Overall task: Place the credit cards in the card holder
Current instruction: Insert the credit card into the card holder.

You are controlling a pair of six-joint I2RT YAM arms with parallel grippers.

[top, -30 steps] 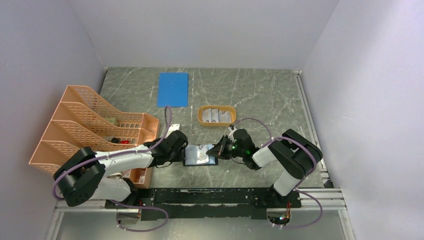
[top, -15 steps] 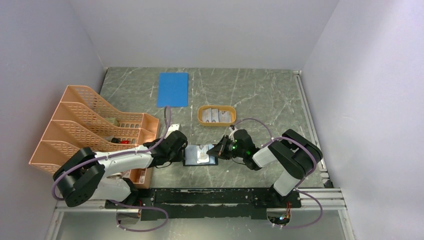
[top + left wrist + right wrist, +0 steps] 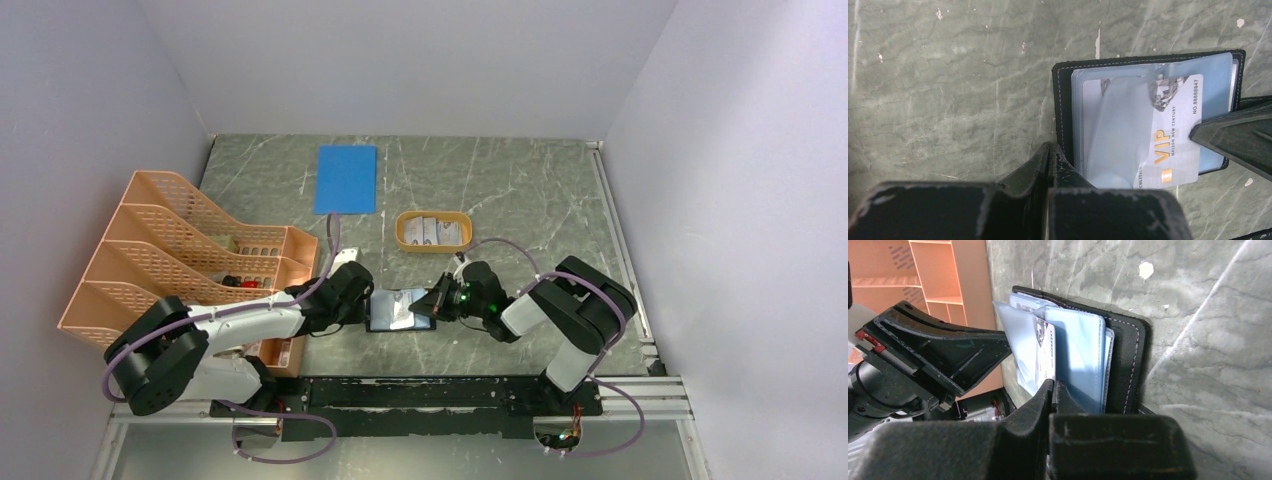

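Right tool (image 3: 1052, 387): clenched on the outer edge of one credit card (image 3: 1173, 130), holding it low over the open card holder (image 3: 1062, 100).
Left tool (image 3: 1049, 152): closed too, pinching the card holder at its own side; it looks to have a clear sleeve as well as the black cover, though I cannot tell how much of each.
Where the card holder is: flat and open on the tabletop (image 3: 520, 190), directly between the two tools, near the arms' bases.
Where the credit card is: partly under a milky sleeve that stands lifted off the stack, with the printed half showing towards the right tool.
Key relation: the sleeve lies from the right tool towards the left one. The print runs along the gripped edge, so I judge the long axis lies across the push.
Nearer arm: both touch it, but the right one carries the credit card; the left only braces.
Remaining credit cards (image 3: 432, 231): in the orange tray (image 3: 400, 232), well behind the card holder.
Risk: the sleeve may buckle if the credit card goes in skewed.
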